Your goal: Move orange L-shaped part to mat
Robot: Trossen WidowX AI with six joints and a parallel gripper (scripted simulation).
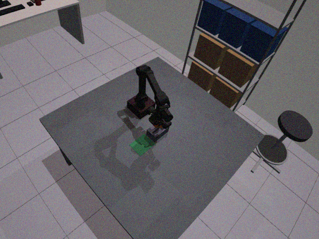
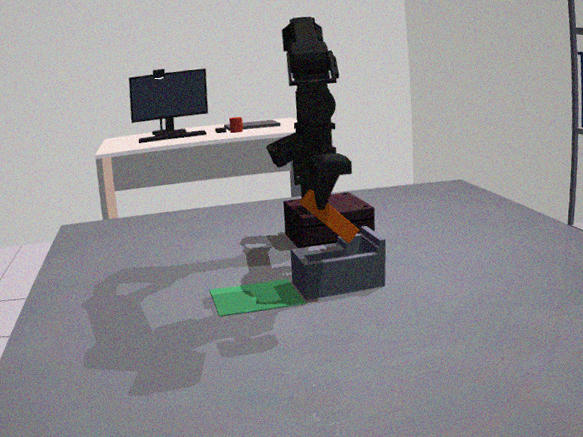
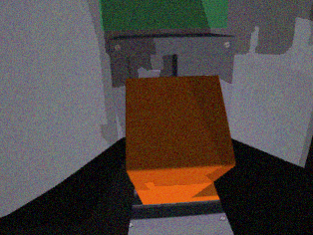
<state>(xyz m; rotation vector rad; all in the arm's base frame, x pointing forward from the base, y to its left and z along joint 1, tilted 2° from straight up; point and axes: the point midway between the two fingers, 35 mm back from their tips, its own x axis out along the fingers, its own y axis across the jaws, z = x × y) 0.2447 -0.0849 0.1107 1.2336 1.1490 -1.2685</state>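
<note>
The orange part [image 1: 157, 126] [image 2: 339, 224] [image 3: 174, 121] is out of its pocket and steeply tilted, one end high and the other low over the grey tray [image 1: 161, 136] [image 2: 344, 275] [image 3: 199, 47]. My gripper [image 2: 321, 206] [image 3: 169, 145] is shut on the part near its raised end, above the tray. In the exterior view the low end overlaps the tray's far rim; whether it touches is unclear. The green mat [image 1: 140, 148] [image 2: 232, 303] [image 3: 150, 15] lies flat beside the tray, with nothing on it but shadow.
The arm's dark red base [image 1: 140, 111] [image 2: 306, 232] stands behind the tray on the grey table [image 1: 193, 167] [image 2: 399, 370]. The tray's raised end wall [image 2: 381, 247] is on the side away from the mat. A desk, a shelf and a stool stand off the table.
</note>
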